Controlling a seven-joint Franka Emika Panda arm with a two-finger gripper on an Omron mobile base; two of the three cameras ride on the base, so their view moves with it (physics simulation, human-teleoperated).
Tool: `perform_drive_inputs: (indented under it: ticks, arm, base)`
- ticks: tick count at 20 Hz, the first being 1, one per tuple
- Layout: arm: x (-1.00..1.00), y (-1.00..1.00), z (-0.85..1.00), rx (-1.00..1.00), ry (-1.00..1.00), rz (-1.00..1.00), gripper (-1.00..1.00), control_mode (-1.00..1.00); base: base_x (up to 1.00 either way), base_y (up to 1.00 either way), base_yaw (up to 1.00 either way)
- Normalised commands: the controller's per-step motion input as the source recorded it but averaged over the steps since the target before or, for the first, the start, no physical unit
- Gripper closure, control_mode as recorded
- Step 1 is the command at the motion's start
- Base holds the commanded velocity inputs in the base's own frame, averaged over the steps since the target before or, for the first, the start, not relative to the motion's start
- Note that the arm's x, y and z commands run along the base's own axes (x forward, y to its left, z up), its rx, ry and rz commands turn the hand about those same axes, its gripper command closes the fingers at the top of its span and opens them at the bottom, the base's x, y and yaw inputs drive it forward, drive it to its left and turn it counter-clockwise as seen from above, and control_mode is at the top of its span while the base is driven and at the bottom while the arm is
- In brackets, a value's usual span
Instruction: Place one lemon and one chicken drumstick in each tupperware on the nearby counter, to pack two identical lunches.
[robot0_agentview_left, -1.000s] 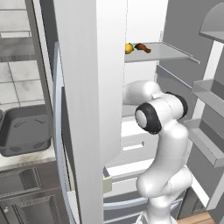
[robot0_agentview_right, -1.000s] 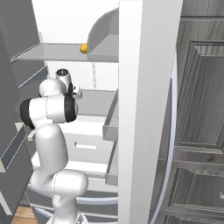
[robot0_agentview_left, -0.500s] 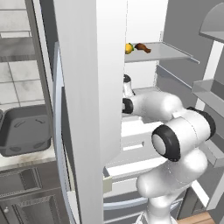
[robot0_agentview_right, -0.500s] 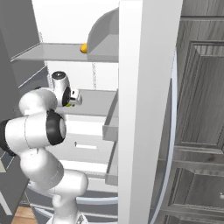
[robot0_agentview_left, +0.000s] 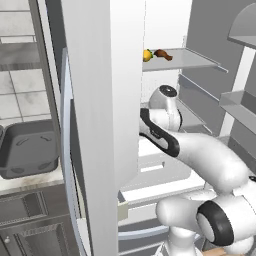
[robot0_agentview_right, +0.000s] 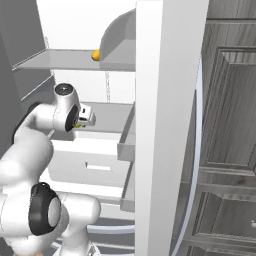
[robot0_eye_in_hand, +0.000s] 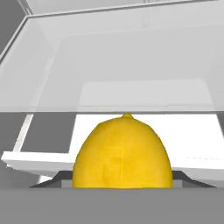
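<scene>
Left base view: reaching into the open fridge, gripper tucked behind the white door edge, so can't tell the jaw state from here. Up on the top shelf (robot0_agentview_left: 200, 59), sitting side by side, another lemon (robot0_agentview_left: 147, 55) and a chicken drumstick (robot0_agentview_left: 162, 53), well above the hand. Down on the left, waiting on the counter (robot0_agentview_left: 30, 181), one dark tupperware (robot0_agentview_left: 29, 150), well off to the arm's left.

Right base view: gripper (robot0_agentview_right: 86, 116) hovering just in front of the middle shelf, a sliver of yellow peeking at it. Shelf lemon showing again, higher up.

Hand view: gripping a lemon (robot0_eye_in_hand: 122, 154), jaws closed on its sides, sitting dead centre between the fingertips, stem tip pointing away from the hand. Probably swinging it left toward the tupperware next.

Not spotting any brands, labels or readable writing anywhere.
</scene>
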Motion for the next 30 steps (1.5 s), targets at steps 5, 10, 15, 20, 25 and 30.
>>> perform_drive_inputs:
  ticks: [5,10,15,20,25,30]
  arm:
    - [-0.87,-0.32,0.54,-0.02,-0.01,-0.02,1.00,-1.00]
    - [-0.69,-0.21,0.61,-0.04,-0.05,-0.02,1.00,-1.00]
    - [-0.54,-0.08,0.33,-0.04,-0.08,-0.02,1.00,-1.00]
    - [-0.15,-0.05,0.03,0.00,0.00,0.00,1.00,1.00]
    - [0.00,0.00,0.00,0.00,0.00,0.00,1.00,1.00]
    - [0.00,0.00,0.00,0.00,0.00,0.00,1.00,1.00]
  base:
    - [0.00,0.00,0.00]
    - [0.00,0.00,0.00]
    - [0.00,0.00,0.00]
    - [-0.77,-0.28,0.00]
    - [-1.00,-0.31,0.00]
    - [-0.90,0.04,0.00]
